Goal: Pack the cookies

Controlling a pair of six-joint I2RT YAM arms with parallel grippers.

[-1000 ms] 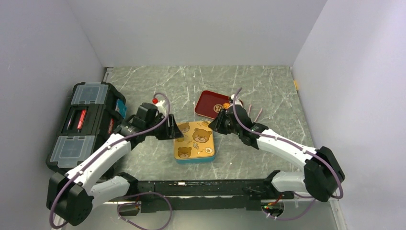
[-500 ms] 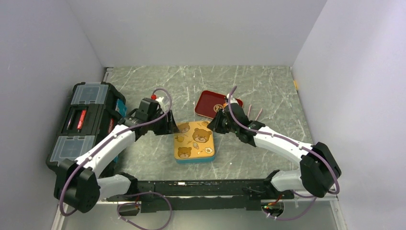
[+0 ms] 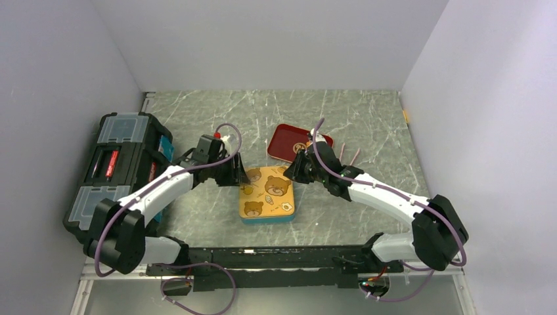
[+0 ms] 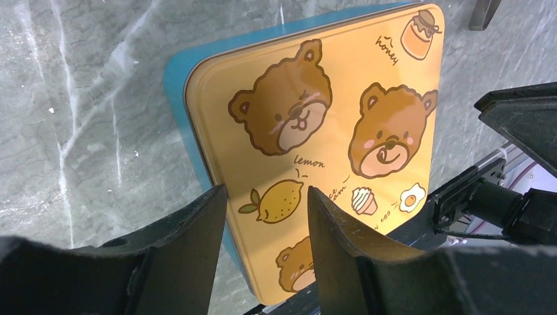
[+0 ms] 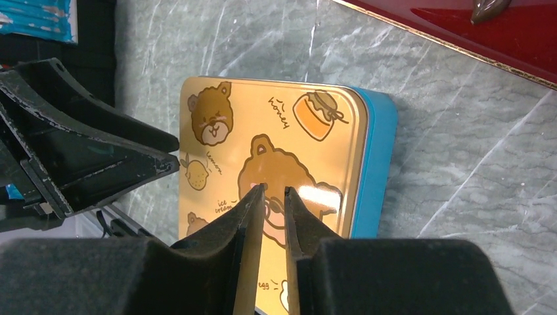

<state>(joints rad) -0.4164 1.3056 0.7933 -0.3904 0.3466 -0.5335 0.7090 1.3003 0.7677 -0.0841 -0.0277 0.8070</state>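
The teal tin (image 3: 268, 194) lies closed in the middle, its yellow bear lid (image 4: 328, 131) on top. My left gripper (image 3: 238, 172) is open at the tin's left edge; in the left wrist view (image 4: 266, 197) one finger is over the table and the other over the lid. My right gripper (image 3: 295, 172) hangs over the lid's far right part, fingers almost together and empty (image 5: 272, 190). The red tray (image 3: 289, 141) lies behind the tin. A dark-brown cookie (image 5: 489, 8) shows on it, and an orange cookie (image 3: 309, 142) peeks past my right arm. The other cookies are hidden.
A black toolbox (image 3: 121, 167) with teal trim stands at the left, close behind my left arm. Thin pink tongs (image 3: 355, 156) lie right of the red tray. Grey walls close in the table on three sides.
My left gripper has moved right, up to the tin's left edge. My right gripper has shifted only slightly over the lid.
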